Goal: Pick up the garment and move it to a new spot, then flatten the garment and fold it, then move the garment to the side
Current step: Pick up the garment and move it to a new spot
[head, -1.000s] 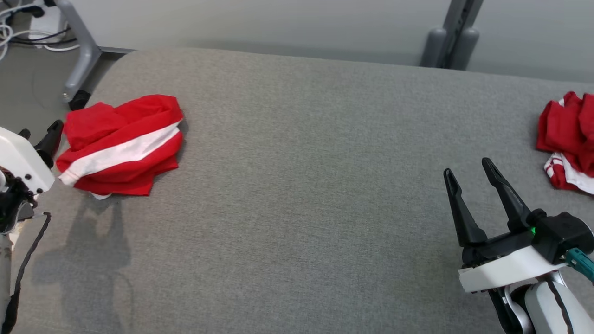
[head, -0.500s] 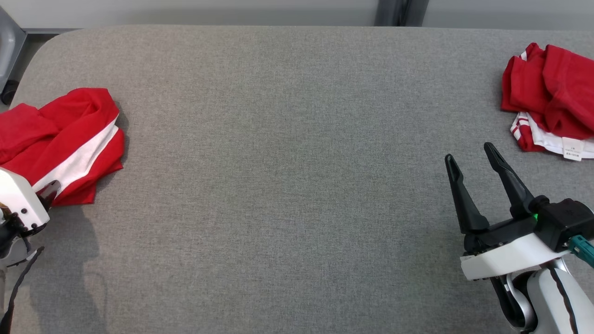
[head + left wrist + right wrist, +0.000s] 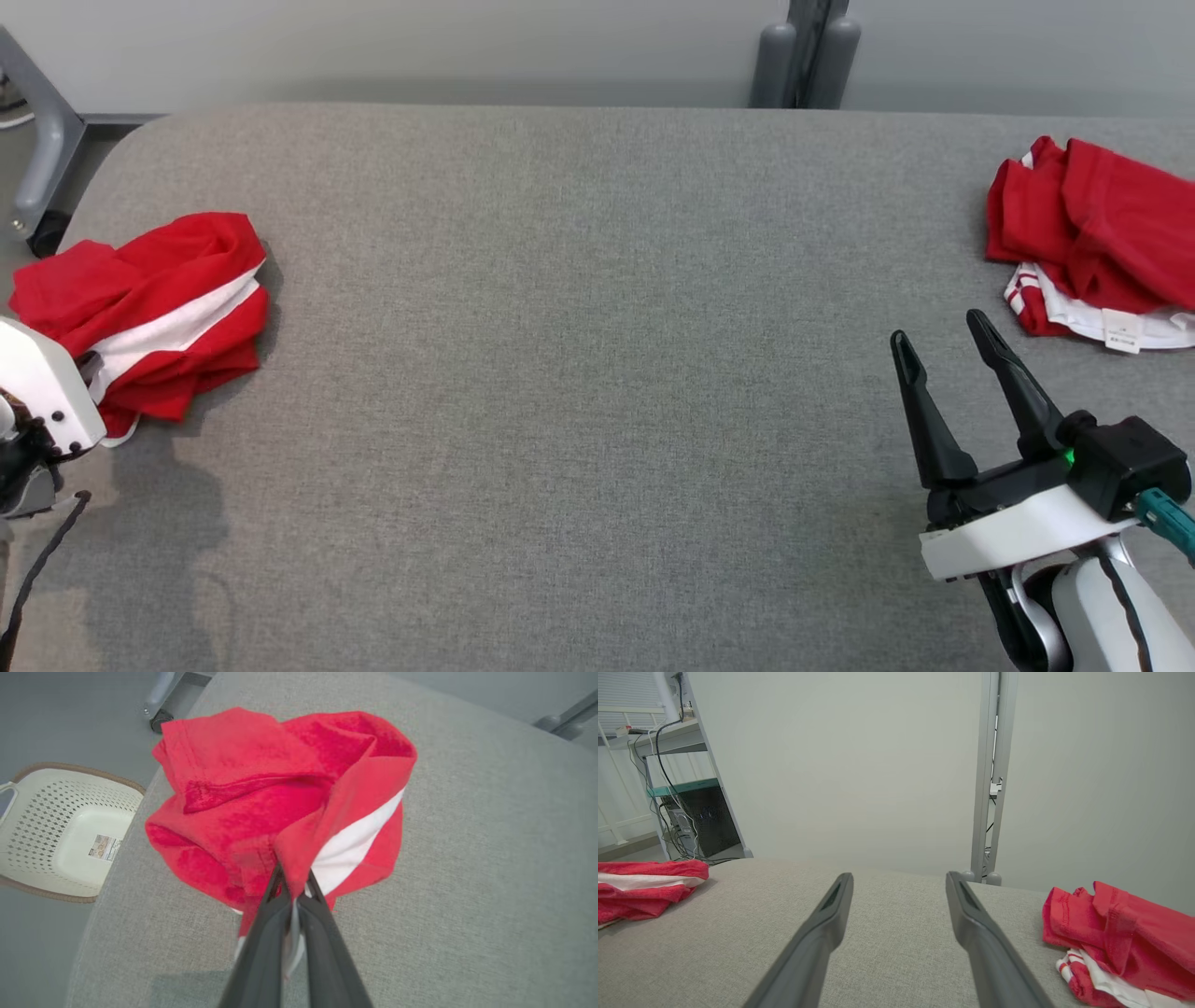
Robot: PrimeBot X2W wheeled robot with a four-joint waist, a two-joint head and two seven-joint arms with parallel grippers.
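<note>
We are clenching the left pincer (image 3: 293, 883) on a thin fold of garment (image 3: 252, 812), the right pincer (image 3: 937, 331) gaping idle; such a shallow bite is risking slippage on lifting

The left gripper (image 3: 293, 882) sits at nine o'clock in the head view, its white wrist housing (image 3: 42, 392) tilted. Its dark fingers are pressed together on a fold of the garment (image 3: 261, 802). The right gripper (image 3: 937, 329) hovers at four o'clock, its fingers spread wide, empty, pointing between eleven and twelve.
</note>
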